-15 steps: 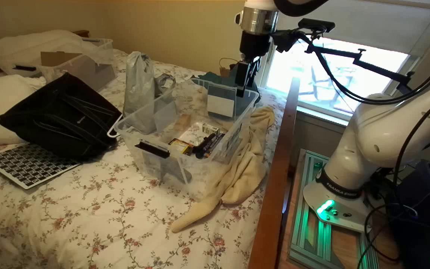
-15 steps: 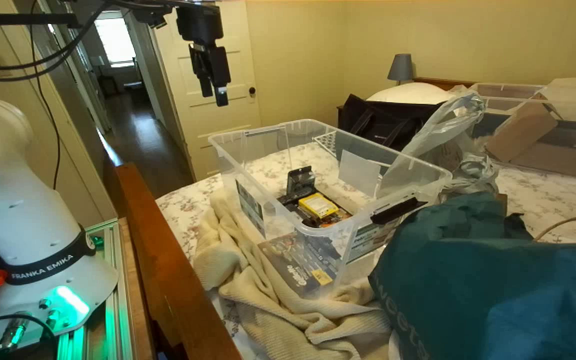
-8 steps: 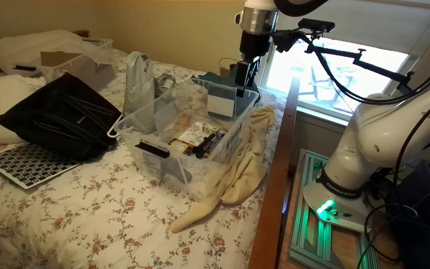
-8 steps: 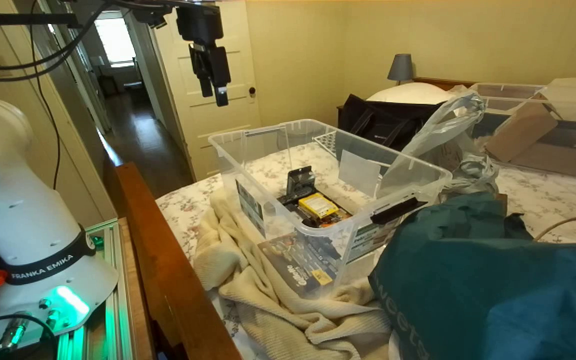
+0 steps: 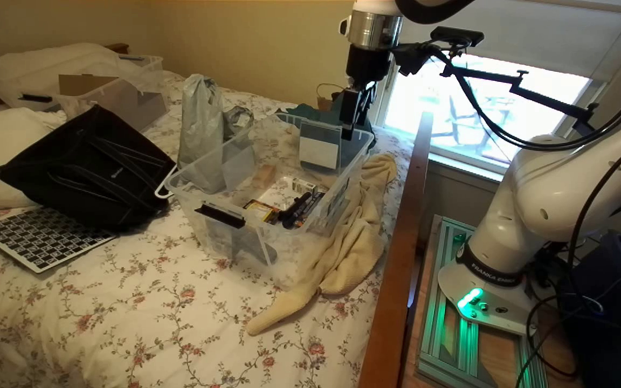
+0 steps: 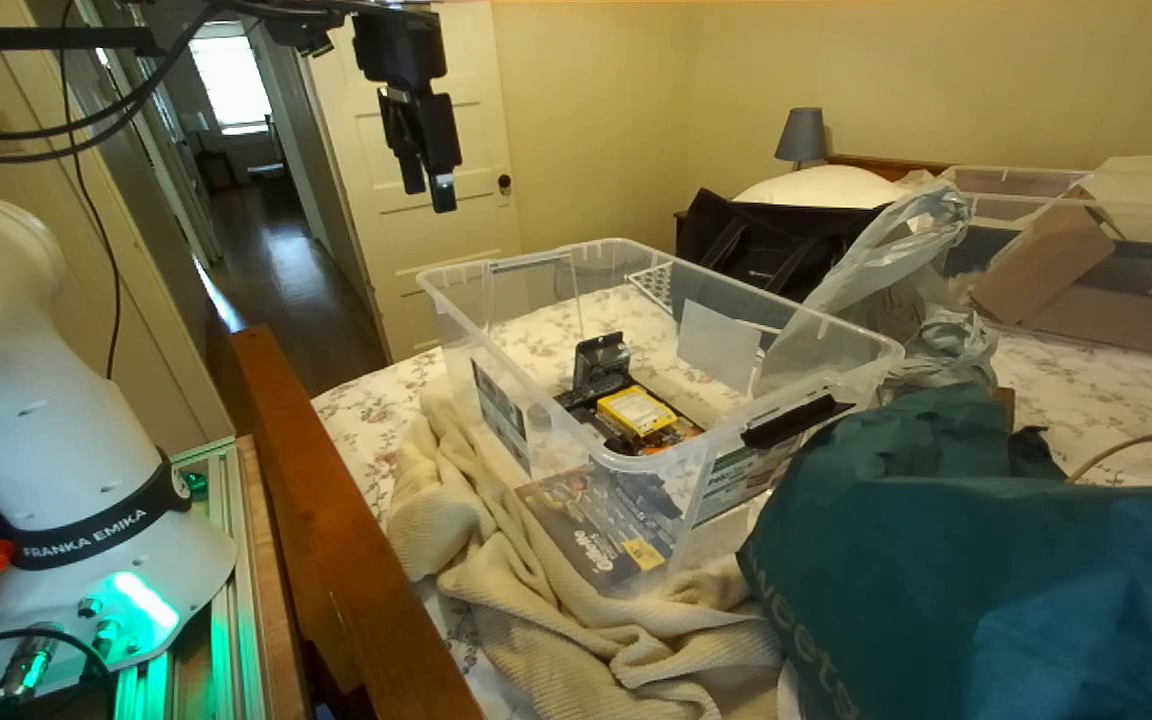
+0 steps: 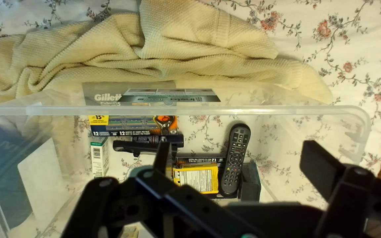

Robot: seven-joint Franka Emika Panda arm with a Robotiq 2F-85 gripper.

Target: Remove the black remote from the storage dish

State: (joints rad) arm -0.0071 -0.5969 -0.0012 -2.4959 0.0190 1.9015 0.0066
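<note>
The storage dish is a large clear bin on the bed, in both exterior views (image 5: 219, 237) (image 6: 501, 410); its rim (image 7: 210, 110) crosses the wrist view. The black remote (image 7: 235, 158) lies inside it, seen face up in the wrist view. It leans across a dark package, between a yellow box (image 7: 198, 178) and a black box (image 7: 250, 185). In the exterior views the remote is hard to make out. My gripper (image 7: 241, 162) is open and empty, its fingers wide apart either side of the remote in the picture. In both exterior views it hangs above the dish (image 5: 354, 129) (image 6: 431, 195).
A Gillette pack (image 7: 132, 125), a black razor or trimmer (image 7: 144, 145) and a white-green box (image 7: 99, 158) lie in the dish. A cream blanket (image 6: 556, 600) lies along its outside. A grey plastic bag (image 5: 200, 124), a black bag (image 5: 89, 167) and a teal bag (image 6: 966, 540) stand around it.
</note>
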